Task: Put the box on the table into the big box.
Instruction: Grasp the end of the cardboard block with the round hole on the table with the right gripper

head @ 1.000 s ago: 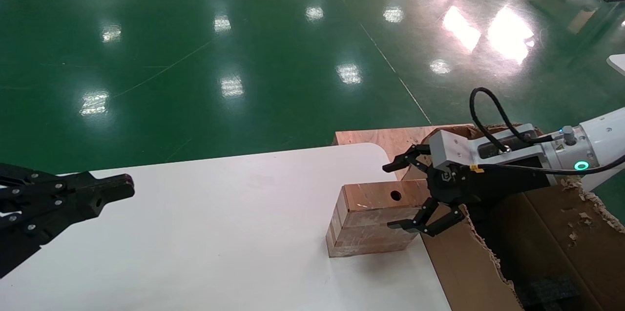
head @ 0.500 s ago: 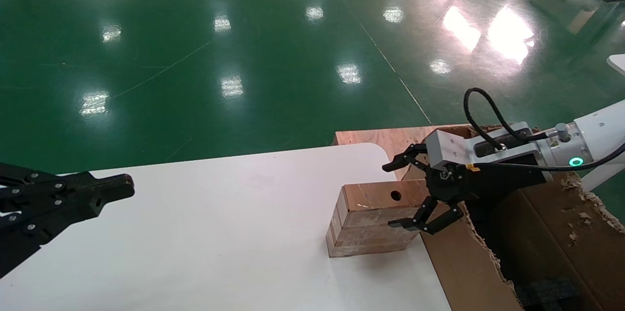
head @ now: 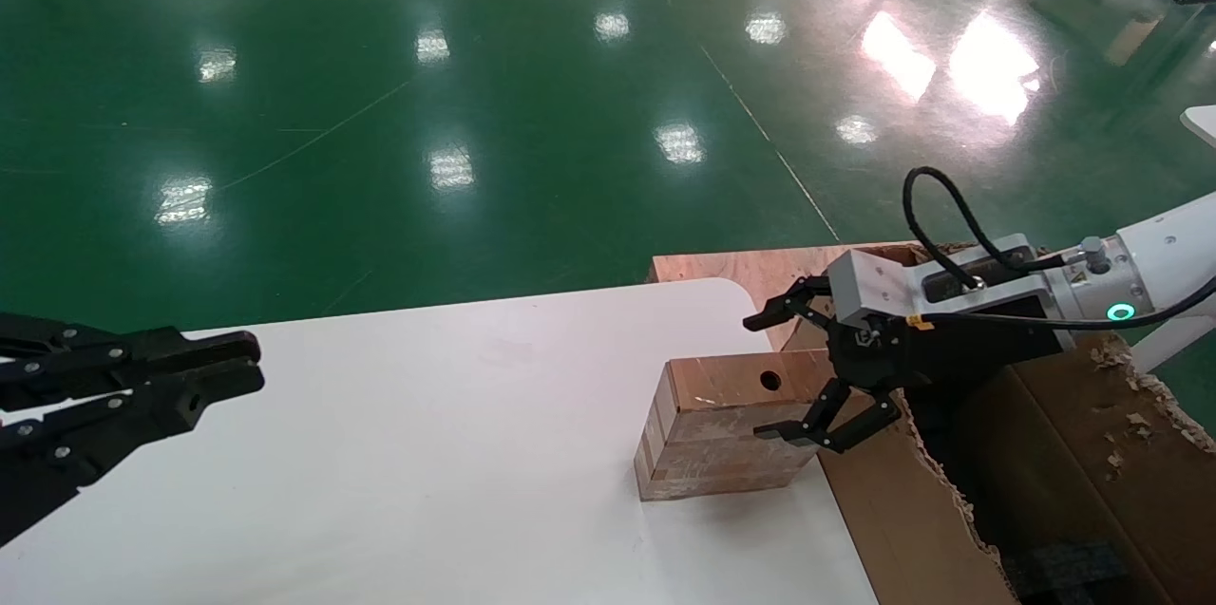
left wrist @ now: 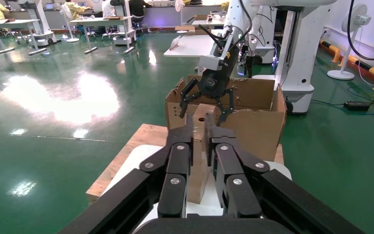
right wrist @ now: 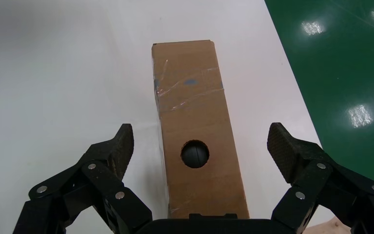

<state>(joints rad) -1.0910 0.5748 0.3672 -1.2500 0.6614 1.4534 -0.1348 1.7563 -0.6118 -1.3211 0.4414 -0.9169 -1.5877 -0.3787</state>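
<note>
The small tan box (head: 722, 425) with a round hole in its top stands on the white table (head: 427, 453) near the right edge, next to the big cardboard carton (head: 883, 510). My right gripper (head: 760, 379) is open and reaches from over the carton, with one finger on each side of the box's near end. The right wrist view shows the box (right wrist: 195, 122) between its wide-spread fingers (right wrist: 202, 141), apart from both. My left gripper (head: 252, 363) hovers over the table's left side with its fingers a little apart, empty, pointing at the box (left wrist: 195, 180).
A flat wooden board (head: 731, 268) lies behind the table's far right corner, under the carton. The carton's torn edge faces the table and black foam (head: 1073, 567) shows inside. Green floor surrounds the table. Other robots and desks stand far off.
My left gripper's fingers have parted slightly from a shut pose. My right gripper shifted a little sideways and stays open around the box. The box has not moved.
</note>
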